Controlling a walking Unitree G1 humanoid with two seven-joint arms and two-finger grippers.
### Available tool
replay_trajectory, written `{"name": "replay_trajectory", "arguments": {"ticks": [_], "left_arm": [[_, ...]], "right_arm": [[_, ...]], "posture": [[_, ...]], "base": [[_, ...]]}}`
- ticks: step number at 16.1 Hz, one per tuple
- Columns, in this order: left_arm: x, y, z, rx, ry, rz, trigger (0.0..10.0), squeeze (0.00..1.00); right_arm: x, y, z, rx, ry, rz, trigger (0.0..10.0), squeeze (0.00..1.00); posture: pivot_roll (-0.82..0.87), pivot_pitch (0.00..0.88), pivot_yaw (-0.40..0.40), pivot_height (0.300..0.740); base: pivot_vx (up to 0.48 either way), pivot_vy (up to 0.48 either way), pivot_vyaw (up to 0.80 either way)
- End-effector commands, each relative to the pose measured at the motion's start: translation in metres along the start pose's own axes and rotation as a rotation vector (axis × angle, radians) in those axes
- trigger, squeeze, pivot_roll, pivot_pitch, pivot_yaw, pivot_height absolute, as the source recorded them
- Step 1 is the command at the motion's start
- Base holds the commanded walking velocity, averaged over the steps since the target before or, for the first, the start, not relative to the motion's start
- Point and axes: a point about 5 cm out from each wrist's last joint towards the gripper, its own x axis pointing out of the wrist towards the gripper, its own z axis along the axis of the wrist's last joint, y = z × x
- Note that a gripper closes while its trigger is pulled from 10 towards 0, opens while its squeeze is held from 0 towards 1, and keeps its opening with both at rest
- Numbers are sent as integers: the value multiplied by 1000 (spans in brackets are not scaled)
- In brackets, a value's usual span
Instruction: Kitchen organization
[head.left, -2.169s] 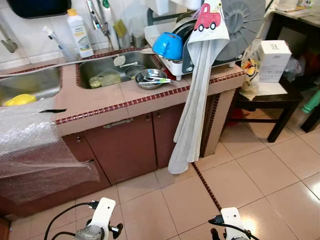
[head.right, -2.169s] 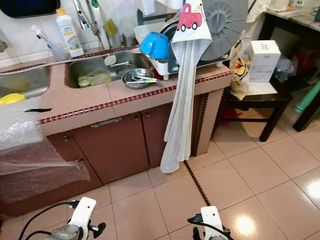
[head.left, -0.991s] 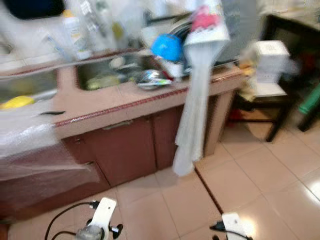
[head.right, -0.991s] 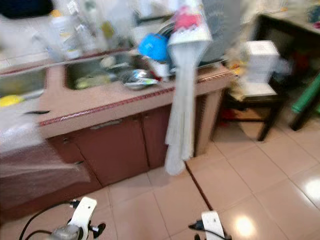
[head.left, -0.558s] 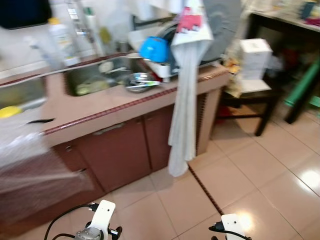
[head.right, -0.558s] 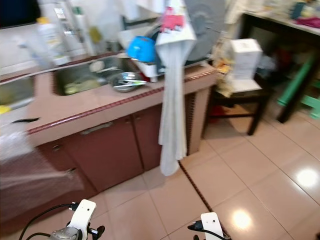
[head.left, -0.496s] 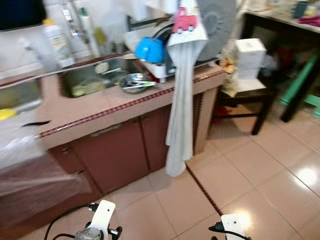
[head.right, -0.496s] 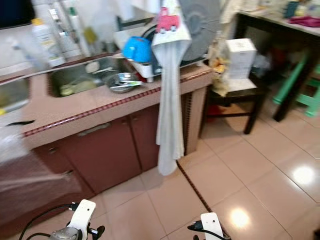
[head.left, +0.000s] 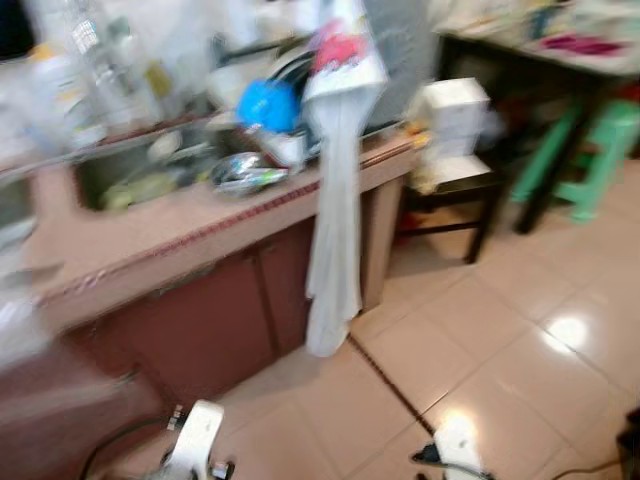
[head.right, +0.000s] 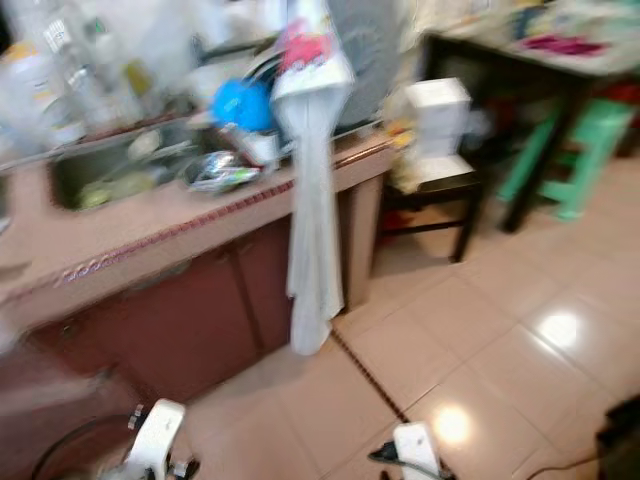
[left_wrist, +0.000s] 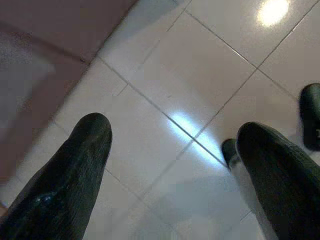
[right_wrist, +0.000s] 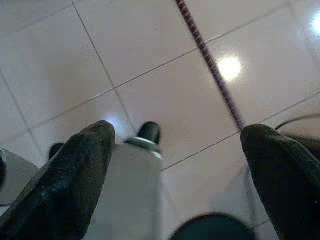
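The head views are blurred. A tiled counter (head.left: 200, 225) holds a steel sink (head.left: 140, 170) with a steel bowl (head.left: 240, 172) of utensils at its rim. A blue bowl (head.left: 267, 103) sits on the dish rack behind. A long white towel (head.left: 333, 200) with a red car print hangs over the counter's front. Both arms hang low above the floor tiles. My left gripper (left_wrist: 174, 129) is open with bare tiles between its fingers. My right gripper (right_wrist: 180, 131) is open too, above the dark red tile strip (right_wrist: 210, 65).
A white box (head.left: 455, 110) rests on a low black stool (head.left: 455, 185) right of the counter. Beyond it stand a black table (head.left: 520, 50) and green stools (head.left: 585, 140). Brown cabinet doors (head.left: 210, 310) run below the counter. Shiny tiled floor (head.left: 500, 330) lies open to the right.
The whole picture has slid left and blurred, so the camera has turned right. Green stools have come into view. Both arms hang as before.
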Motion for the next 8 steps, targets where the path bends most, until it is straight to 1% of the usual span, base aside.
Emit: {"name": "replay_trajectory", "arguments": {"ticks": [1, 8], "left_arm": [[1, -2, 11, 17, -30, -12, 10000, 0], [1, -2, 9, 25, -24, -6, 10000, 0]], "right_arm": [[-1, -5, -4, -2, 11, -14, 10000, 0], [-1, -3, -3, -14, 9, -9, 10000, 0]], "posture": [[-36, 0, 114, 740], [-28, 0, 112, 740]], "base": [[0, 0, 0], [0, 0, 0]]}}
